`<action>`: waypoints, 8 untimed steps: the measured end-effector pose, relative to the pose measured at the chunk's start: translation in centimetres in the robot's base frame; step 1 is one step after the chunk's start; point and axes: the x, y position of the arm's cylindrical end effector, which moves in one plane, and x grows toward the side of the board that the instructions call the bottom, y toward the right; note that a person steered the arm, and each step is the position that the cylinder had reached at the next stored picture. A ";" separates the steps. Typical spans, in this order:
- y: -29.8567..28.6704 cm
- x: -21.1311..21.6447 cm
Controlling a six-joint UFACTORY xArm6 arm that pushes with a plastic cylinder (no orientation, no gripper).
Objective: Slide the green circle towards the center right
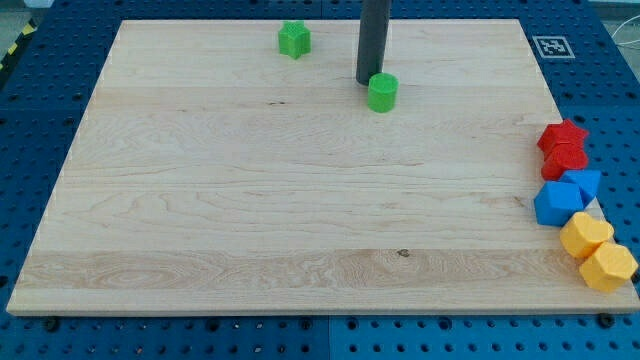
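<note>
My tip [367, 82] sits upper centre of the frame, rod coming straight down from the top edge. The tip's end is touching or just short of the green circle [382, 92], on that block's upper-left side; I can't tell for sure if there's contact. No fingers on this rig, just the bare rod, so nothing to open or close and nothing gripped. The green circle is in the upper middle of the board [250, 200], a bit right of centre, well apart from the right edge. A green star [294, 39] sits near the top edge, left of the rod, clear of both tip and circle. The rest is bunched at the right edge, mid to lower right of the frame: two red blocks, red star [563, 134] on top of the group with a second red block [565, 160] touching just below it, shape unclear. Below those, two blue blocks, a blue cube [557, 204] and a smaller-looking blue block [584, 183] just beside it at its upper right. At lower right, two yellow blocks touching, one yellow heart and one yellow hexagon [585, 236], the latter hanging over the board's edge. A marker tag [551, 46] is on the blue surface just outside the board's upper right corner.
</note>
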 end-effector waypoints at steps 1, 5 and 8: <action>-3.4 0.1; 4.4 2.8; 9.0 4.4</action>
